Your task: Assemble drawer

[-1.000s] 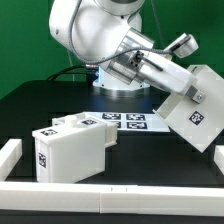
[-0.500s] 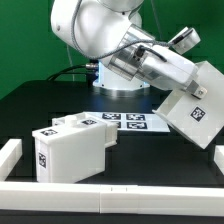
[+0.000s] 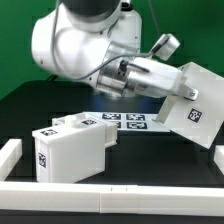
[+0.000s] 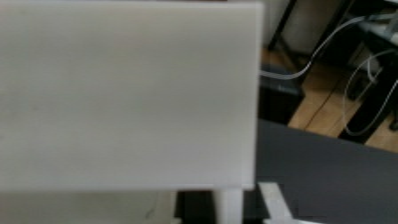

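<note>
The large white hollow shell [image 3: 194,105] hangs tilted above the table at the exterior view's right, a tag on its facing side. My gripper [image 3: 170,88] is shut on the shell's upper left edge; one finger shows in front of its facing side. In the wrist view one flat white wall of the shell [image 4: 125,90] fills most of the picture, and the gripper [image 4: 192,205] shows only as blurred fingers below it. Two smaller white trays stand on the table at the left front, one tray [image 3: 72,152] nearer with a tag on its end, the other tray [image 3: 78,124] just behind and touching it.
The marker board [image 3: 126,122] lies flat on the black table between the trays and the shell. Low white rails run along the left [image 3: 9,156], the front [image 3: 110,196] and the right [image 3: 218,156]. The arm's bulky body [image 3: 85,50] looms over the table's back.
The arm's upper body has swung toward the exterior view's left and the wrist has turned. The held shell has turned back toward upright and shifted slightly. The trays have not moved.
</note>
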Robot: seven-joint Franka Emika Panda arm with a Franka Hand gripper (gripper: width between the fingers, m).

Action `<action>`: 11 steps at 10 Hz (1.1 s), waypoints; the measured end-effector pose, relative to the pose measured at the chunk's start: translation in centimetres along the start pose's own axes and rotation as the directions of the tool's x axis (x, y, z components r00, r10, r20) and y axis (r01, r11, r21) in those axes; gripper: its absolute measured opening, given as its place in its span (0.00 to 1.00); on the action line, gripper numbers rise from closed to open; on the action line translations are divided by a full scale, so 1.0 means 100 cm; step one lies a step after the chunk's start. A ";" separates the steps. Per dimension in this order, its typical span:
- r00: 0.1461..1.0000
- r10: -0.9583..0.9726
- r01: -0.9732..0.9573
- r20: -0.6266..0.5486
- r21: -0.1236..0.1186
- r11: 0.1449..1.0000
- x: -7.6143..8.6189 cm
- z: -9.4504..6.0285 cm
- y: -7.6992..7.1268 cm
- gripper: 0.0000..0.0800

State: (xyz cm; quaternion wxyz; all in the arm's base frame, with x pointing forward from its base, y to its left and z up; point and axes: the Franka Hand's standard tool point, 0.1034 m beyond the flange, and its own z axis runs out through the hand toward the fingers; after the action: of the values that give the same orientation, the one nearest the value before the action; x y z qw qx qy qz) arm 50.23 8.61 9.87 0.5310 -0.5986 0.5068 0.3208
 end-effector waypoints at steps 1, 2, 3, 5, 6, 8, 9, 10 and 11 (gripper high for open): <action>0.999 0.009 -0.009 0.048 0.012 1.000 0.002 -0.001 -0.003 0.04; 0.993 0.023 -0.026 0.116 0.024 0.999 0.005 -0.002 -0.002 0.04; 0.987 0.038 -0.044 0.157 0.036 0.998 0.013 -0.002 -0.004 0.04; 0.986 0.047 -0.053 0.157 0.039 0.998 0.017 -0.004 -0.006 0.04; 0.986 0.053 -0.061 0.158 0.042 0.997 0.018 -0.006 -0.006 0.04; 0.985 0.063 -0.071 0.159 0.042 0.997 0.020 -0.006 -0.004 0.04; 0.985 0.066 -0.074 0.159 0.045 0.996 0.021 -0.008 -0.003 0.04; 0.985 0.067 -0.075 0.158 0.046 0.996 0.021 -0.008 -0.003 0.04; 0.986 0.067 -0.075 0.156 0.046 0.996 0.022 -0.008 -0.003 0.11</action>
State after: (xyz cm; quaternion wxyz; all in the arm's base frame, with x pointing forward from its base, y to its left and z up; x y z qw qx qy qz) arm 51.03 7.21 8.14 0.5721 -0.5398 0.4933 0.3716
